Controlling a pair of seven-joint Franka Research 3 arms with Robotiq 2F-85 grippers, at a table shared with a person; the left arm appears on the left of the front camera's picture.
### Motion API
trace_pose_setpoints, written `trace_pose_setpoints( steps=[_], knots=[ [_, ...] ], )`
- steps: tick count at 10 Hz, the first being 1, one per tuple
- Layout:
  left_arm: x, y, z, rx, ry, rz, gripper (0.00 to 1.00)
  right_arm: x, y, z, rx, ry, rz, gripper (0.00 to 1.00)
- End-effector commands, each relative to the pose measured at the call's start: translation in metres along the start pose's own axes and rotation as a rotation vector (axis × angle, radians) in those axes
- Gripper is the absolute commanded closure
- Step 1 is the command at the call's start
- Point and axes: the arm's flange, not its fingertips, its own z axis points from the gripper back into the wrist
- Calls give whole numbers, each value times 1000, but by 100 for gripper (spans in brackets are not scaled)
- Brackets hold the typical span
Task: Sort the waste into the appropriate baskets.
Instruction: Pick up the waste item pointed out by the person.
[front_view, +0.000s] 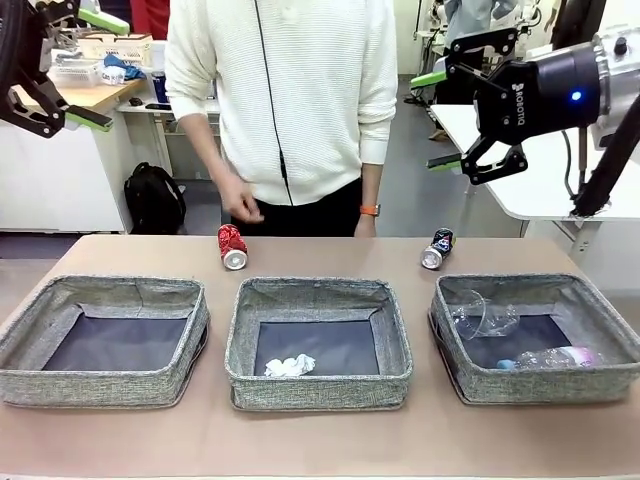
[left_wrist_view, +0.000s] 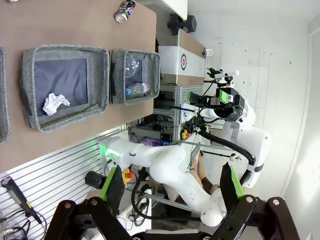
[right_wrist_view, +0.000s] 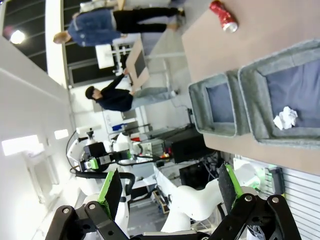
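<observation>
Brown table (front_view: 320, 440), lab benches and other rigs behind. A person in a white sweater stands at the far edge.

Three grey woven baskets sit in a row along the near side.
- left basket (front_view: 100, 385): dark bottom showing.
- middle basket (front_view: 318, 390): crumpled white paper ball (front_view: 290, 366) on the bottom, near the front wall.
- right basket (front_view: 540, 385): clear plastic cup (front_view: 483, 316) on its side toward the far-left corner. The clear bottle with blue cap (front_view: 548, 358) lies flat along the front.

Two cans lie on the bare table, outside the baskets.
- crushed red can (front_view: 232, 246): just beyond the middle basket's far-left corner.
- dark blue-black can (front_view: 437, 248): just beyond the right basket's far-left corner.

Left gripper (front_view: 95, 68) is high at top left, well above the table, jaws spread wide and gripping nothing. Right gripper (front_view: 433, 120) is high at top right, fingers pointing toward picture left, jaws likewise wide with nothing between them.

The person's hand (front_view: 240, 205) hangs above the red can with fingers loosely curled, not touching it.
</observation>
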Motion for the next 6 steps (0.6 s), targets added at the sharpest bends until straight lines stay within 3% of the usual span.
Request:
trace_pose_setpoints(
  steps=[1,6],
  knots=[
    [-1,-1,1,-19,4,-13,0,1,4,1,-6,3,-13,0],
    [-1,-1,1,-19,4,-13,0,1,4,1,-6,3,-13,0]
  ],
)
